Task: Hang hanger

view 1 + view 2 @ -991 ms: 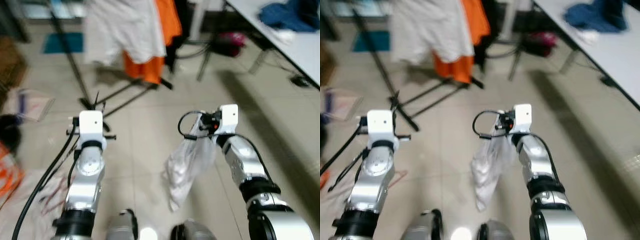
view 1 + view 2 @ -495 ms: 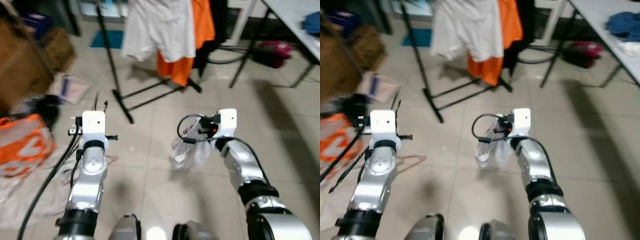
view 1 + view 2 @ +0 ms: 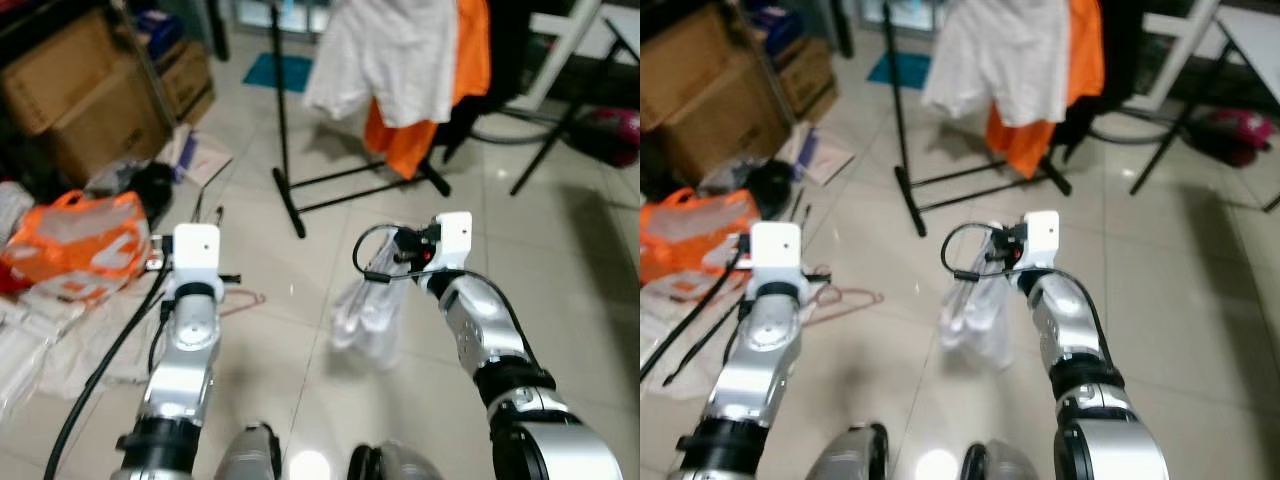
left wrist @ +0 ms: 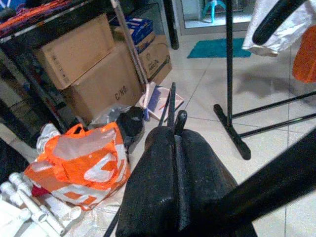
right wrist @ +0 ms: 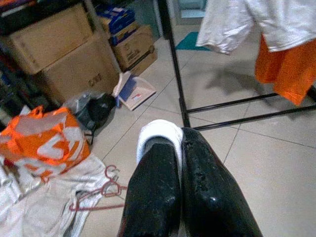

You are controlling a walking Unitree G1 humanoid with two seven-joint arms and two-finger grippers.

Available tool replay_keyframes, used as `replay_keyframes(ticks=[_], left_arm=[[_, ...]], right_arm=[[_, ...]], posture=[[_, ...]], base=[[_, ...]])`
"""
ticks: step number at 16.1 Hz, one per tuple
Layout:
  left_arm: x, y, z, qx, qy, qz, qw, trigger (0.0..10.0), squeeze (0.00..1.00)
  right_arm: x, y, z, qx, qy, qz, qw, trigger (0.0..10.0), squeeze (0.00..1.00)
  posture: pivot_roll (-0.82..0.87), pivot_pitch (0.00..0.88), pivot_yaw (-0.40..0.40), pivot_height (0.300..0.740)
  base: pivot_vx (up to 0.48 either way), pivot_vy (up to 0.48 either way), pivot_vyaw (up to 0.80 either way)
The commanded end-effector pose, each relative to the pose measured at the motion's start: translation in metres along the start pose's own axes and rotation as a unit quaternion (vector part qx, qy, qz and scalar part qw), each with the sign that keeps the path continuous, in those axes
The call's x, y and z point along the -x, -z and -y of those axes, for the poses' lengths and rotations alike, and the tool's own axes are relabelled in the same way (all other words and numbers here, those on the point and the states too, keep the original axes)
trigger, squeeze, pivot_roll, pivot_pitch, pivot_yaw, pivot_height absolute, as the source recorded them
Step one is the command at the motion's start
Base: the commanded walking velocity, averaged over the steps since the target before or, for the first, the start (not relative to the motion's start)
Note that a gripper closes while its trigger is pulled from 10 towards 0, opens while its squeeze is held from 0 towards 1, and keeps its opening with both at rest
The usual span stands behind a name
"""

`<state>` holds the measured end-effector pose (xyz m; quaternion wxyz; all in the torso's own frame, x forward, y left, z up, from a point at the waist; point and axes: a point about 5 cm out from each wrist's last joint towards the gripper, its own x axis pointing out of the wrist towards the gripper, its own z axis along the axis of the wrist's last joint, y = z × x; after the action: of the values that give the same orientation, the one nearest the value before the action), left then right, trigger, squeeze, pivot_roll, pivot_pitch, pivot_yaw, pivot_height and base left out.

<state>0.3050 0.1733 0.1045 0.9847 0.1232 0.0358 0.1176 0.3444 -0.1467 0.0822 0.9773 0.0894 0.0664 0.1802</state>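
Observation:
My right gripper (image 3: 398,253) is shut on a white garment (image 5: 159,132), held at mid height over the tiled floor. The white garment (image 3: 365,312) droops from the fingers below the gripper. The black clothes rack (image 3: 283,120) stands ahead and a little to the left, with a white garment (image 3: 395,55) and an orange one (image 3: 445,95) hanging on it. My left gripper (image 3: 207,214) is shut on a black hanger and points forward at the left. The left wrist view has its fingers (image 4: 160,148) pressed together.
A pink hanger (image 3: 240,300) lies on the floor beside my left arm. An orange bag (image 3: 75,245), white cloths and cardboard boxes (image 3: 90,90) crowd the left side. The rack's base (image 3: 355,185) spreads across the tiles. Table legs (image 3: 560,130) stand at the right.
The camera has swung left, bringing the boxes and orange bag into view. Both arms keep their pose. The white garment still hangs from my right gripper.

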Motion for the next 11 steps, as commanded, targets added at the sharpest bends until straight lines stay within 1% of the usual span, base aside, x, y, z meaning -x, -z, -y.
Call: replay_keyframes(ticks=[1,2,3,4,5,6,7,8,9,10,11], left_arm=[[-0.007,-0.004,-0.005,-0.021,0.007,0.007,1.0,10.0,0.0],[-0.01,-0.007,-0.006,-0.02,0.013,0.009,1.0,10.0,0.0],[-0.016,-0.012,-0.006,-0.018,0.037,0.012,0.999,10.0,0.0],[-0.022,-0.016,-0.008,-0.027,0.054,0.015,0.998,10.0,0.0],[-0.025,-0.021,-0.008,-0.023,0.073,0.022,0.997,10.0,0.0],[-0.027,-0.028,-0.008,-0.015,0.103,0.03,0.994,10.0,0.0],[-0.029,-0.033,-0.007,-0.002,0.145,0.029,0.989,10.0,0.0],[-0.027,-0.039,-0.002,0.019,0.2,0.034,0.979,10.0,0.0],[-0.021,-0.051,0.003,0.031,0.269,0.052,0.961,10.0,0.0],[-0.018,-0.056,0.005,0.032,0.299,0.058,0.952,10.0,0.0],[-0.012,-0.065,0.007,0.031,0.343,0.077,0.936,10.0,0.0]], right_arm=[[-0.004,-0.01,-0.004,0.033,-0.004,0.015,0.999,10.0,0.25],[-0.006,-0.012,-0.004,0.043,0.001,0.01,0.999,10.0,0.15],[-0.011,-0.019,-0.004,0.06,0.008,0.005,0.998,10.0,0.0],[-0.017,-0.03,-0.006,0.079,0.008,0.003,0.997,10.0,0.0],[-0.022,-0.041,-0.007,0.082,0.003,0.005,0.997,10.0,0.0],[-0.025,-0.055,-0.008,0.077,-0.002,0.017,0.997,10.0,0.0],[-0.028,-0.067,-0.008,0.085,-0.001,0.026,0.996,10.0,0.0],[-0.03,-0.076,-0.007,0.087,0.004,0.034,0.996,10.0,0.0],[-0.032,-0.087,-0.007,0.083,0.006,0.044,0.996,10.0,0.0],[-0.032,-0.091,-0.008,0.081,0.004,0.047,0.996,10.0,0.0],[-0.033,-0.097,-0.009,0.086,0.0,0.05,0.995,10.0,0.0]], posture=[[-0.03,0.156,-0.036,0.74],[-0.03,0.155,-0.036,0.74],[-0.03,0.155,-0.036,0.74],[-0.03,0.154,-0.035,0.74],[-0.03,0.153,-0.035,0.74],[-0.03,0.151,-0.037,0.74],[-0.03,0.151,-0.037,0.74],[-0.03,0.151,-0.04,0.74],[-0.03,0.151,-0.04,0.74],[-0.04,0.152,-0.041,0.74],[-0.04,0.152,-0.042,0.74]], base=[[0.0,0.0,0.59],[0.0,0.0,0.57],[0.0,0.0,0.0],[0.0,0.0,0.0],[0.0,0.0,0.0],[0.0,0.0,0.0],[0.0,0.0,0.0],[0.0,0.0,0.0],[0.0,0.0,0.0],[0.0,0.0,0.0],[0.0,0.0,0.0]])
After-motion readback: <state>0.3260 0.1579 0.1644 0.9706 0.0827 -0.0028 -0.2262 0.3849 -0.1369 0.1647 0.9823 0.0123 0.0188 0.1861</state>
